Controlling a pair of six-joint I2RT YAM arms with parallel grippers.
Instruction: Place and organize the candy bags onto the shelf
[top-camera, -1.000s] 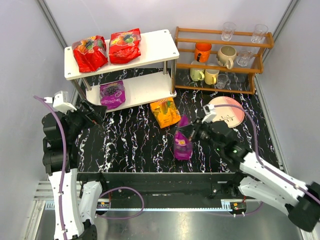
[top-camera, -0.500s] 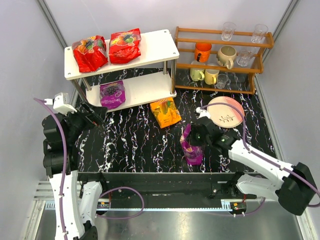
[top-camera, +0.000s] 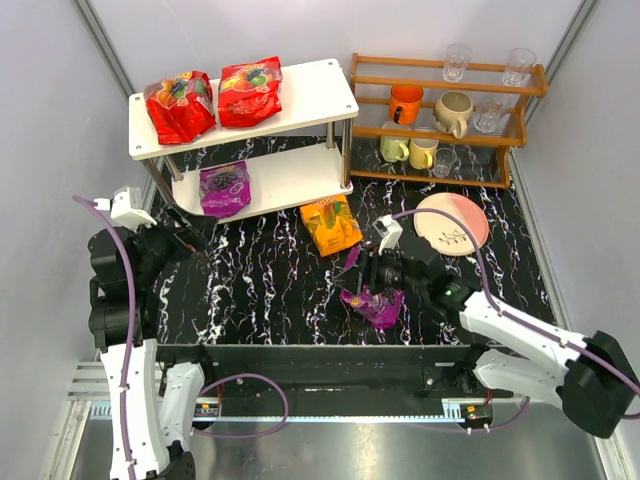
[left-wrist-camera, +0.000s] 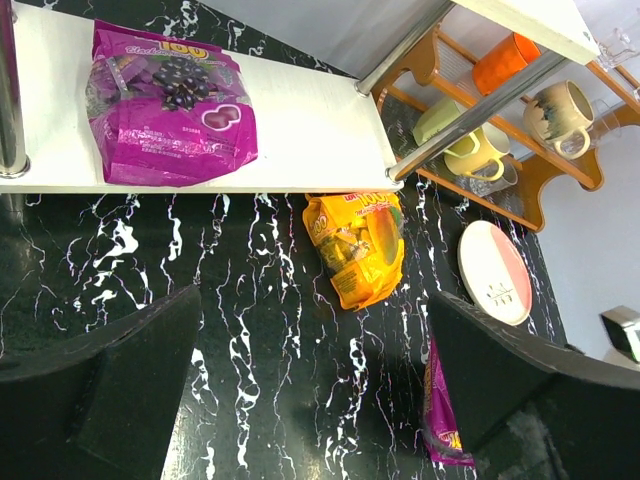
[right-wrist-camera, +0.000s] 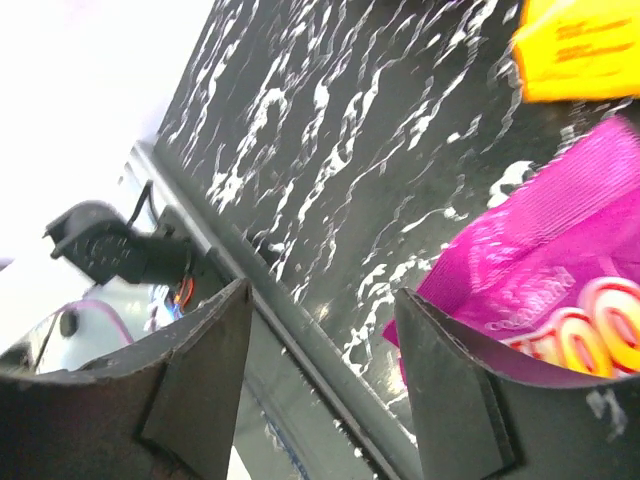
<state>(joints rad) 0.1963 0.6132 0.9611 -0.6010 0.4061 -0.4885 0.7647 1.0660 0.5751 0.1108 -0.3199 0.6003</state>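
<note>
While the right gripper (right-wrist-camera: 320, 300) is holding its fingers wide apart, a purple bag (right-wrist-camera: 530, 290) is resting on the table (top-camera: 260, 290) just beside one finger. The left gripper (left-wrist-camera: 315, 300) is hanging wide open near the shelf (top-camera: 310, 90), which is carrying two red bags (top-camera: 180, 105) on top and a second purple bag (left-wrist-camera: 170, 105) below; an orange bag (left-wrist-camera: 360, 245) is lying beside it.

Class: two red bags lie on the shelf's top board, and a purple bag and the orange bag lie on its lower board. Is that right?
No. The orange bag lies on the table by the shelf, not on its lower board, as the top external view shows. The rest holds.
</note>
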